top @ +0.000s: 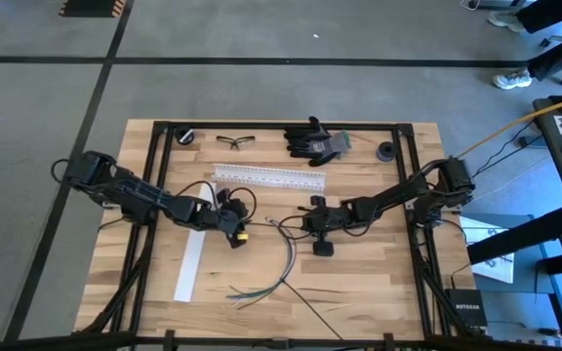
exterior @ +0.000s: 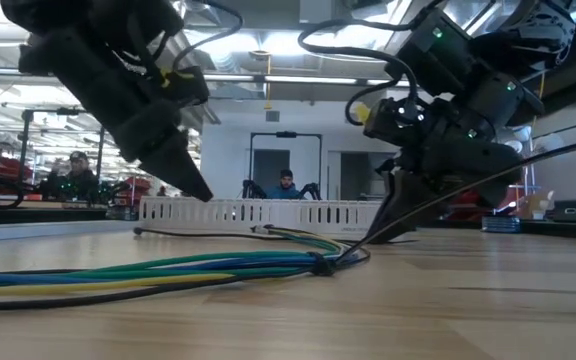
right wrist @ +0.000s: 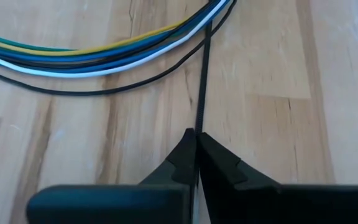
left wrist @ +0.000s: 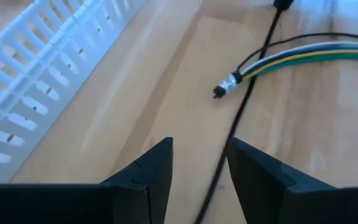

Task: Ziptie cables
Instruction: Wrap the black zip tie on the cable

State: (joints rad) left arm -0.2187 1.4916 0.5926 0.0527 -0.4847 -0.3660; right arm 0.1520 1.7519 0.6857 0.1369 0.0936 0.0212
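At the middle of the wooden desk (top: 359, 283) we see the cables (top: 279, 273), a bundle of green, blue, yellow, white and dark wires. From the spot between the two arms they curve toward the near edge, where their ends fan out. In the low view the cables (exterior: 168, 268) lie flat on the wood and are gathered at one point by a dark tie (exterior: 320, 266).

Our right tool (right wrist: 196, 144) is pressed together on a thin black ziptie strap (right wrist: 202, 74), which runs straight from its fingertips to the bundle (right wrist: 98, 59) and crosses it. In the overhead view the right tool (top: 312, 222) sits just beside the upper end of the cables.

Our left tool (left wrist: 199, 163) has its fingers apart, low over the desk. A thin dark strand (left wrist: 238, 118) runs between them, but we cannot tell whether either finger touches it. Ahead of it, one banded end of the bundle (left wrist: 229, 83) rests on the wood. From above, the left tool (top: 234, 232) is near the cables' upper end, opposite the right one.

Behind both tools lies the white slotted rail (top: 269, 176), and a flat white strip (top: 190, 263) lies near the left arm. Along the far edge we see safety glasses (top: 234, 141), black gloves (top: 316, 140) and a dark roll (top: 385, 150).
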